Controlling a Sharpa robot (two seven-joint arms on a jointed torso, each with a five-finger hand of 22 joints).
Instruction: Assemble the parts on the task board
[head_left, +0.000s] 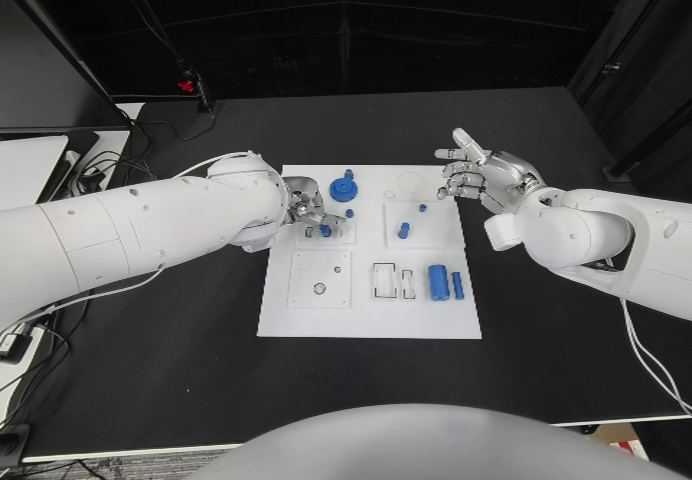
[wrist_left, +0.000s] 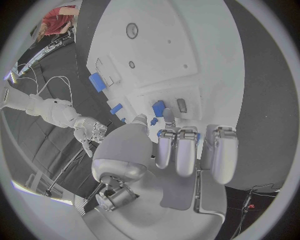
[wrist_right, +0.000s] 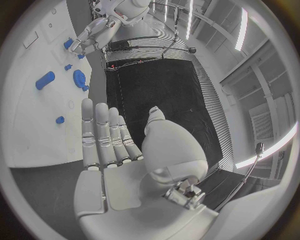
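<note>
Your task board (head_left: 369, 322) lies mid-bench (head_left: 173, 370), blue parts scattered across it. Your right hand (head_left: 483, 175) hovers at the board's far right corner, fingers spread, holding nothing. Your left hand (head_left: 309, 207) hovers over a small blue part (head_left: 325, 230) on the board's left side.

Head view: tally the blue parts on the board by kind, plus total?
Round knob: 1
Large cylinder: 1
Slim bar: 1
Small pegs: 5, one of them at the left robot hand
Total: 8
</note>
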